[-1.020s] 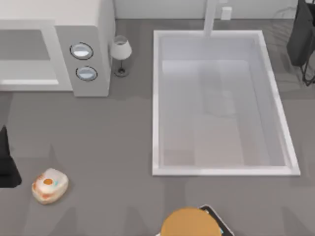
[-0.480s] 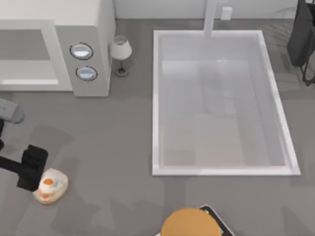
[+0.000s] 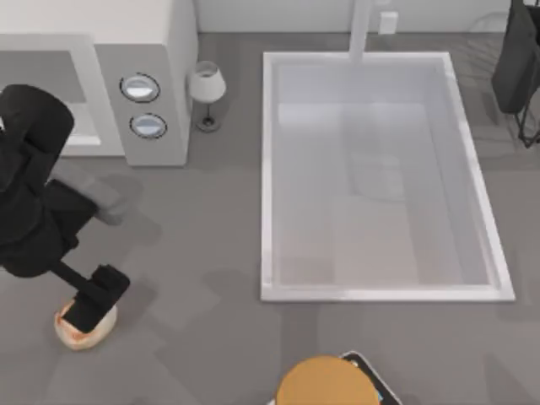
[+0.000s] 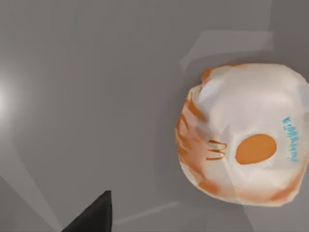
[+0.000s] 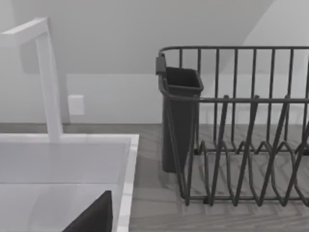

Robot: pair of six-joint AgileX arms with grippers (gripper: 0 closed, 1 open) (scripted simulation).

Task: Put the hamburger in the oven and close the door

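Observation:
The hamburger (image 3: 84,336), a cream bun with orange patches, lies on the grey table at the front left and looks large in the left wrist view (image 4: 241,135). My left gripper (image 3: 89,308) hovers right over it, covering its top, open, with one dark fingertip (image 4: 94,215) beside the bun. The white oven (image 3: 160,51) stands at the back left with two round dials (image 3: 139,87). The door (image 3: 103,84), a white frame with a grey middle, is partly hidden by my left arm; I cannot tell how far it stands open. My right gripper's fingertip (image 5: 94,215) shows near the sink's corner, open.
A large white sink (image 3: 268,169) with a faucet (image 3: 361,29) takes up the middle and right. A wine glass (image 3: 207,89) stands beside the oven. An orange-brown disc (image 3: 325,384) sits at the front edge. A dark dish rack (image 5: 241,125) stands at the back right.
My left arm has swung in from the left edge and its gripper has moved over the hamburger. The hamburger has stayed in place.

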